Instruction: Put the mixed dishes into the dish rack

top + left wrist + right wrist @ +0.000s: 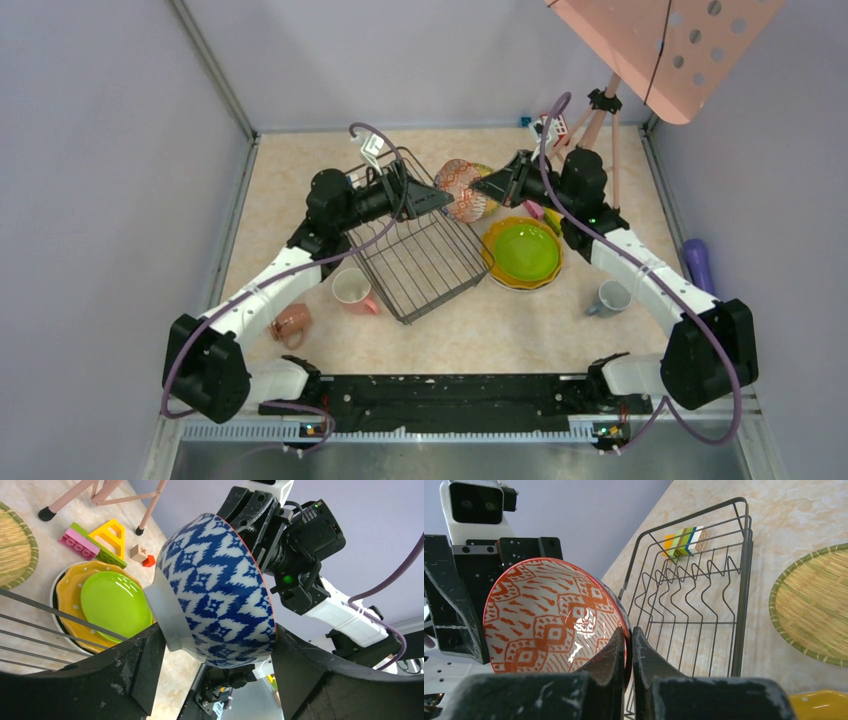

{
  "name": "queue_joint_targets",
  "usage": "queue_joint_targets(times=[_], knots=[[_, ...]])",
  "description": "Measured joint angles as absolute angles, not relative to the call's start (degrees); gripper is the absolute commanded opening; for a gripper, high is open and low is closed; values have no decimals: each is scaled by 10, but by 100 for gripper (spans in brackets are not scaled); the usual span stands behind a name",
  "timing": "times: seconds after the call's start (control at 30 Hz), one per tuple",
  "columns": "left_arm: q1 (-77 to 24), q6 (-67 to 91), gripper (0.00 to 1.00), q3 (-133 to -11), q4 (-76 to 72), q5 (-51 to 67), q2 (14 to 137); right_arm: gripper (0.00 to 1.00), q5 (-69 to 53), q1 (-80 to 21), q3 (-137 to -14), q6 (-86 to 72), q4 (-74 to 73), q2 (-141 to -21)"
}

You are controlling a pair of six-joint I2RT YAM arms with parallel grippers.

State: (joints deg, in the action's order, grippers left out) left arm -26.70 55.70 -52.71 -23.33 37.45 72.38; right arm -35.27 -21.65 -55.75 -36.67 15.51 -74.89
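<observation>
Black fingers of the right hand sit closest, pinched tight on the rim of the blue-white patterned bowl. One finger lies against the orange-red diamond pattern inside and the other against the outside. From where I stand, the bowl hangs in the air turned on its side, over the far part of the tabletop. It is between the far corner of the dish rack and the stacked plates.

The left hand brackets the bowl from the other side. Its two fingers stand wide, one by the white foot and one by the rim, both right up against it. I cannot tell whether they press on the bowl or only flank it.

The left arm reaches over the dish rack, a dark wire basket lying at an angle on the tabletop. A small cluster of yellow, green and white pieces sits at its far end.

Just to the right of the rack, the lime green plate rests in the yellow-orange dotted plate. One pink mug stands mouth up just beside the rack's near left side. The other pink mug lies on its side farther left, near the left arm. The grey-blue mug sits on the near right of the plates, beside the right arm.

Farther back are a woven bamboo tray, a few toy blocks and the legs of a pink stand. A purple object lies by the right wall.
</observation>
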Motion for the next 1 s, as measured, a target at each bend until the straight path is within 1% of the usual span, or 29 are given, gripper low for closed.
queue_joint_targets(times=[0.03, 0.1, 0.17, 0.2, 0.23, 0.27, 0.37, 0.4, 0.43, 0.57, 0.6, 0.7, 0.8, 0.87, 1.0], knots=[[-267, 557, 67, -527, -233, 375, 724, 0, -351, -216, -557, -366, 155, -749], [-267, 559, 62, -527, -229, 375, 724, 0, -348, -216, -557, -365, 156, -751], [-267, 561, 61, -528, -225, 375, 724, 0, -347, -216, -557, -364, 156, -753], [-267, 561, 55, -528, -222, 376, 724, 0, -347, -216, -557, -364, 156, -754], [-267, 561, 46, -530, -219, 376, 724, 0, -346, -216, -557, -363, 156, -754], [-267, 560, 36, -533, -216, 376, 724, 3, -346, -216, -557, -362, 156, -754], [-267, 553, 10, -536, -205, 377, 724, 41, -345, -217, -557, -360, 155, -754], [-267, 545, 3, -539, -192, 376, 724, 52, -343, -217, -558, -361, 155, -754], [-267, 534, 0, -541, -176, 373, 724, 58, -340, -217, -558, -357, 155, -754], [-268, 479, 0, -558, -87, 337, 724, 74, -326, -218, -559, -349, 149, -754], [-268, 461, 0, -565, -62, 323, 724, 76, -321, -218, -559, -346, 145, -754], [-271, 411, 0, -585, 1, 274, 724, 76, -301, -218, -559, -334, 121, -754], [-287, 347, 0, -603, 62, 196, 724, 76, -276, -218, -559, -319, 88, -746], [-312, 302, 0, -614, 99, 141, 724, 76, -256, -218, -559, -309, 65, -733], [-393, 192, 0, -647, 171, 24, 732, 76, -211, -218, -559, -286, 21, -692]])
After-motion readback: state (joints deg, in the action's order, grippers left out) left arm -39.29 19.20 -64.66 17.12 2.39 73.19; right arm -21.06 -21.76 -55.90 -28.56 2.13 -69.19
